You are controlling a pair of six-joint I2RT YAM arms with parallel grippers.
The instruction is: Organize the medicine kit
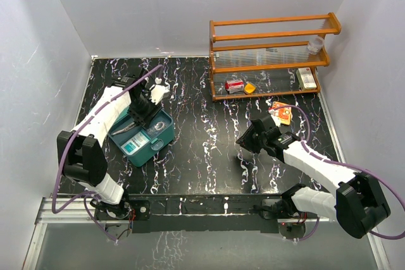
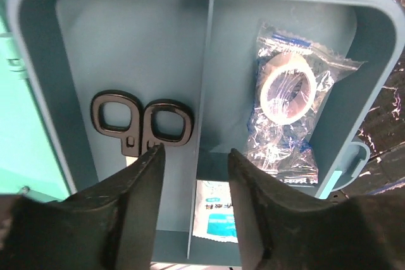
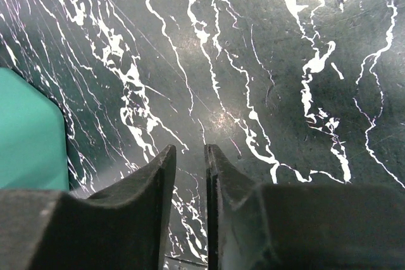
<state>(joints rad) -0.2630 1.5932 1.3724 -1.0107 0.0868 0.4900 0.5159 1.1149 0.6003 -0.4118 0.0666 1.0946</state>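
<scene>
At nine o'clock, filling blue-teal divided plastic tray [image 2: 33,49] | left gripper [image 2: 193,153] part-open, right gripper [image 3: 190,151] barely, both empty | next we'd likely fetch another item.

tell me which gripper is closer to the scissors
Left. The left gripper hovers right above the scissors in the divided tray; the right gripper is over the black table, far off to the right.

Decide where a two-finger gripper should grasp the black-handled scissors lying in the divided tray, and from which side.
Probably straight from above: the scissors lie flat on the tray floor, and its walls block sideways approaches. Pinch the narrow neck where the handle loops join; the right loop sits near the divider, leaving little room there.
</scene>
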